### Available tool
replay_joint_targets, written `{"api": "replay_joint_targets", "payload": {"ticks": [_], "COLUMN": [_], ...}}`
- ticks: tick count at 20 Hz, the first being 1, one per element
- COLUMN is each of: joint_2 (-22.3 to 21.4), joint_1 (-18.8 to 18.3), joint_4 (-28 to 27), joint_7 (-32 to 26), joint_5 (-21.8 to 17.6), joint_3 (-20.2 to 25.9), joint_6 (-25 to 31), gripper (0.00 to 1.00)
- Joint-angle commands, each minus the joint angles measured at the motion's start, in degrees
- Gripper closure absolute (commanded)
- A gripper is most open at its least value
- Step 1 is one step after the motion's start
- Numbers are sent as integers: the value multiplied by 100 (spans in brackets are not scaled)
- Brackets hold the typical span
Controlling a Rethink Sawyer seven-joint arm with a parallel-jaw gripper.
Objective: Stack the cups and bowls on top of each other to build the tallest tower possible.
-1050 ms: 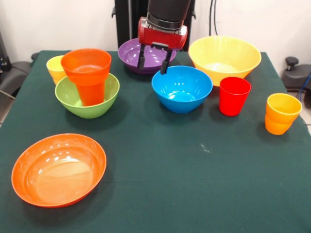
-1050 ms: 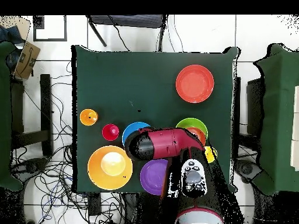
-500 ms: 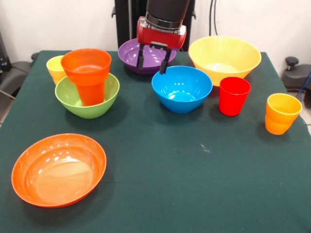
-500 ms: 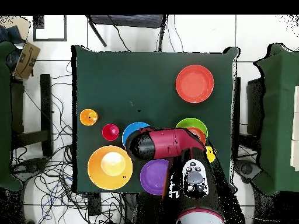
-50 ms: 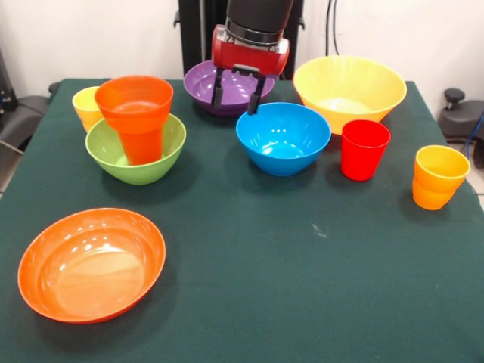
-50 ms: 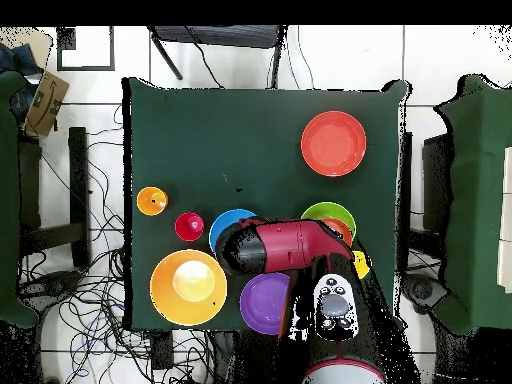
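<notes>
The glossy blue plastic bowl (image 5: 283,138) sits upright, mouth up, a little right of the bench's middle toward the far side, and looks the likeliest next piece, since the end effector hangs just beyond its far-left rim. It is probably light and stiff, with thin, slick walls; being round, it has no long axis across the bench, only its vertical axis. A pinch across the rim, one finger inside and one outside, seems the only workable hold, and the smooth plastic could slip or tilt if taken off-centre.

The red and black end effector (image 5: 236,94) holds nothing; its two dark fingers (image 5: 218,90) stand apart and point down, above the gap between the blue bowl and the glossy purple plastic bowl (image 5: 208,82) behind it. In the overhead view the arm (image 6: 285,246) covers part of the blue bowl (image 6: 226,224).

Left of these, the tower (image 5: 136,127) so far is a glossy green plastic bowl (image 5: 174,147) with an orange plastic cup (image 5: 134,106) standing mouth-up inside it, its axis vertical. A small yellow plastic cup (image 5: 85,104) stands just behind the green bowl at the far left.

To the right of the blue bowl stand the big yellow plastic bowl (image 5: 349,87), a red plastic cup (image 5: 364,149) just beside the blue bowl, and a yellow-orange plastic cup (image 5: 438,176) near the right edge. The wide shallow orange plastic bowl (image 5: 91,264) lies at near left on the dark green bench (image 5: 302,295), well apart from the rest.
</notes>
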Motion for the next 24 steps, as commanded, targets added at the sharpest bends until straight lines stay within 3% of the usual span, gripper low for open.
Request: {"api": "replay_joint_targets", "payload": {"ticks": [1, 8, 14, 18, 24], "joint_2": [325, 324, 86, -3, 265], "joint_1": [-46, -41, -85, 72, 546], "joint_4": [-193, -67, 57, -9, -316], "joint_7": [493, 546, 624, 791, 1300], "joint_5": [87, 133, 548, 850, 1330], "joint_3": [379, 466, 724, 642, 144], "joint_6": [-331, -542, -294, -113, 44], "gripper": [0, 0, 0, 0, 0]}}
